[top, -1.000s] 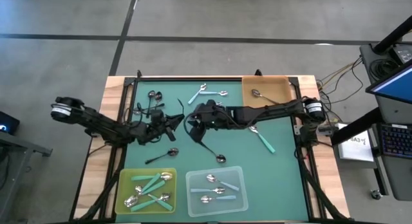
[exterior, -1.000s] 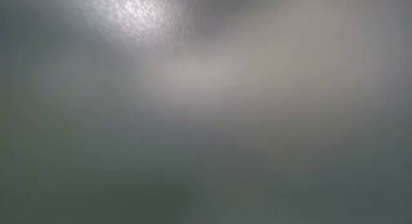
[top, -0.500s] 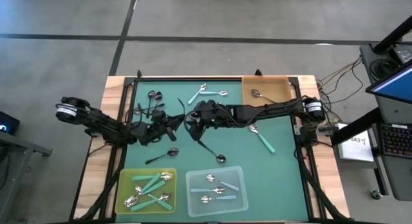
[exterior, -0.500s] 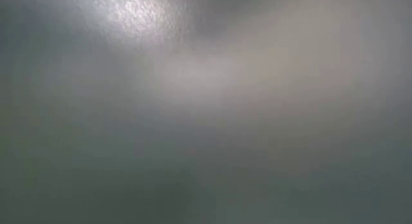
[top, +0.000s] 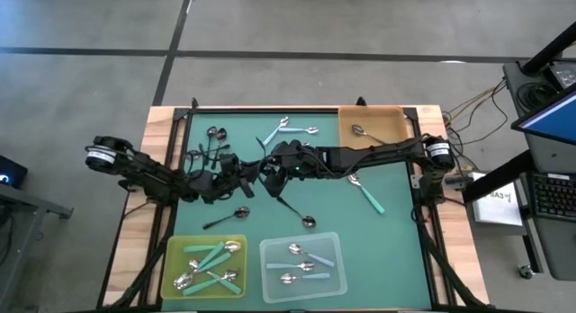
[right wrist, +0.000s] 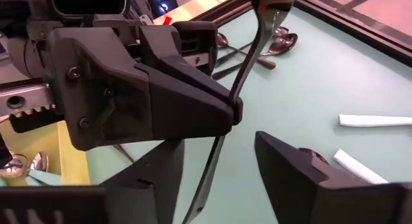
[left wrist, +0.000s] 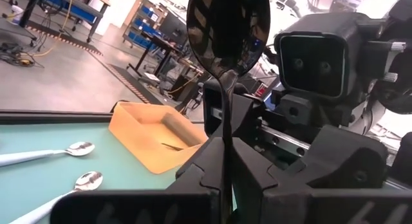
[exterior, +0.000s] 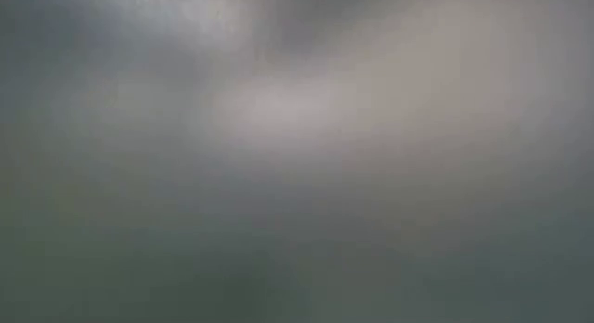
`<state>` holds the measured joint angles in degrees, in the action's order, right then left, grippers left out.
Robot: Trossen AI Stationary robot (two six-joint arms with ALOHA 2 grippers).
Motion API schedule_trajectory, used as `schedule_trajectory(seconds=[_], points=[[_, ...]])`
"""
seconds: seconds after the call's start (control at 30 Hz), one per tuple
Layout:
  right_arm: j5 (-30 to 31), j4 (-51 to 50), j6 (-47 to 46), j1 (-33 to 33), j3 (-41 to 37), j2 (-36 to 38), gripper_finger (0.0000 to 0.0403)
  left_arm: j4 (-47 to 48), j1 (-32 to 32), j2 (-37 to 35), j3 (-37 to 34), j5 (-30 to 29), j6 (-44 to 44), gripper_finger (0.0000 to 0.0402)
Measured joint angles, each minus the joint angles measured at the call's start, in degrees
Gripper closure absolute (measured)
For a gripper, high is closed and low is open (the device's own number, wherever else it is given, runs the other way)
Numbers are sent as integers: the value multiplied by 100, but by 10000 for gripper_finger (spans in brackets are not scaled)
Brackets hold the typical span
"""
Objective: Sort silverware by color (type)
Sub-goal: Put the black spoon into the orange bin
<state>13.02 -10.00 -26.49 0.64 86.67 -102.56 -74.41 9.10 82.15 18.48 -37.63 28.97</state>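
**Two grippers meet mid-desk over one black spoon**

Green mat covers the desk (top: 396, 250), wood rim round it, grey floor beyond.

Near edge: yellow tray (top: 206, 266) at the near-left w/ teal-handled spoons (top: 214, 256) in it; clear tray (top: 302, 264) just beside it w/ light-blue-handled spoons (top: 310, 259).

Between trays and centre: two loose black-handled spoons on the mat, one (top: 229, 217) nearer the left, one (top: 301, 215) nearer the middle.

Centre: left gripper (top: 247, 172) comes in from the left edge, fingers clamped tight on the thin handle of a black spoon (left wrist: 227, 37). In left wrist view the spoon stands upright betw. the fingers (left wrist: 283, 185), bowl up. Right gripper (top: 267, 168) reaches across from the right edge and sits face to face w/ the left one, jaws a bit under half open. In right wrist view the same handle runs down betw. its fingers (right wrist: 302, 169) w/ a gap each side, so no grip from the right.

Right of centre: a teal spoon (top: 369, 196) lies loose on the mat under the right arm.

Far side: small heap of black spoons (top: 212, 140) toward the far-left corner; two light-blue spoons (top: 286, 129) near the far edge's middle; orange tray (top: 372, 127) at the far-right corner w/ one spoon (top: 360, 132) inside.

Low view shows only grey blur, nothing readable.
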Motion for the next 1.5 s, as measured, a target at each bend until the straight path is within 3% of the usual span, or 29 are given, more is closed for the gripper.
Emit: schedule_trajectory(seconds=[0.13,0.27,0.33,0.43,0.57,0.83,1.13,1.5], points=[[0,3,4,14,0,2,283,-5,9,-13,12,44,-1,401],[-74,7,202,22,2,0,370,0,0,-11,28,84,-6,401],[-177,-34,312,44,1,2,385,11,9,-9,28,97,-19,401],[-257,-40,390,76,2,2,393,6,0,-16,28,129,-10,392],[-359,-333,575,190,2,93,394,-16,-2,-33,31,651,-16,367],[-191,-2067,798,950,37,643,395,-37,0,-42,15,963,-114,324],[1487,-5170,1004,2101,-49,797,395,-18,0,-46,9,956,-461,320],[1591,-5808,1255,3126,-424,795,395,-18,0,-68,11,905,-605,319]])
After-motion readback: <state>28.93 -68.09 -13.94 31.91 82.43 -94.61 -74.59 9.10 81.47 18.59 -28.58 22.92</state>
